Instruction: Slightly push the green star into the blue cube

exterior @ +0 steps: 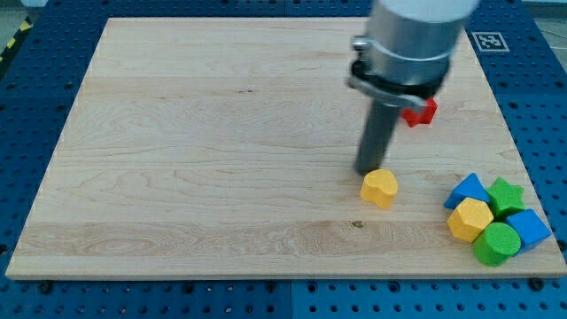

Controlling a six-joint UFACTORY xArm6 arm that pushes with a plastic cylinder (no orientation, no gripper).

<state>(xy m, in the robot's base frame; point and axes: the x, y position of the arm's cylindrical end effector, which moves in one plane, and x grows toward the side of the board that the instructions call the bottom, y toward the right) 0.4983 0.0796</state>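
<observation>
A robot arm's lower section enters from the view's top. Its upper part is a wide, smooth cylinder in light grey metal, with soft vertical highlights on its curved side. Below that cylinder sits a narrower black collar, ringed by a thin pale band, with a small grey bracket jutting from the collar's left edge. Beneath the collar hangs a straight, dark grey rod, round and plain, ending in my tip [368, 172], a blunt, flat end.

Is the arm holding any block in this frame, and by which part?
Nothing is held. My tip stands just above the yellow heart block, at its top-left edge; whether they touch cannot be told.
</observation>
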